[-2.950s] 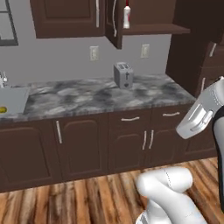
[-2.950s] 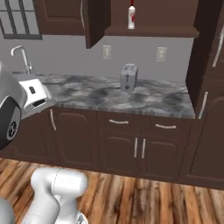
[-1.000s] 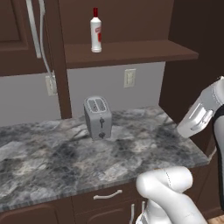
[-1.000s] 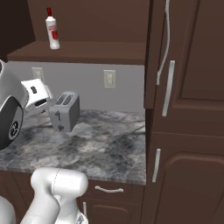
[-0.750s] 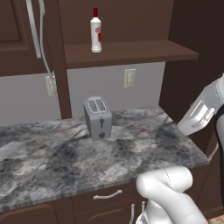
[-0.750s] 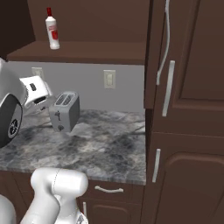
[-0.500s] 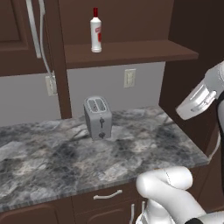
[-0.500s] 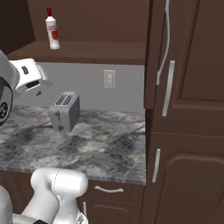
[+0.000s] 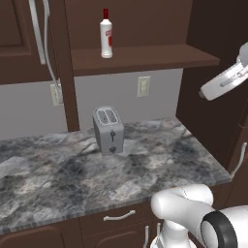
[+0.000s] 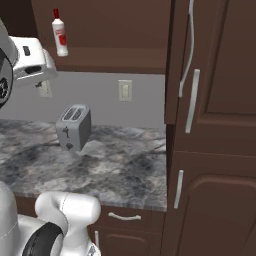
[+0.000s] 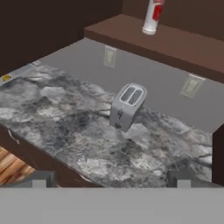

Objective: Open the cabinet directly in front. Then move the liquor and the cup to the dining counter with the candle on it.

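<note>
One slim red-capped liquor [image 9: 106, 35] stands on the cabinet [image 9: 140, 57] shelf.

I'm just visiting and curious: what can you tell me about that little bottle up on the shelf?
The slim white bottle with a red cap and red label stands upright on the dark brown wooden shelf of the opened wall cabinet, above the silver toaster. It looks smooth, like plastic or glass. Only the shelf touches it; nothing else stands beside it.
</note>
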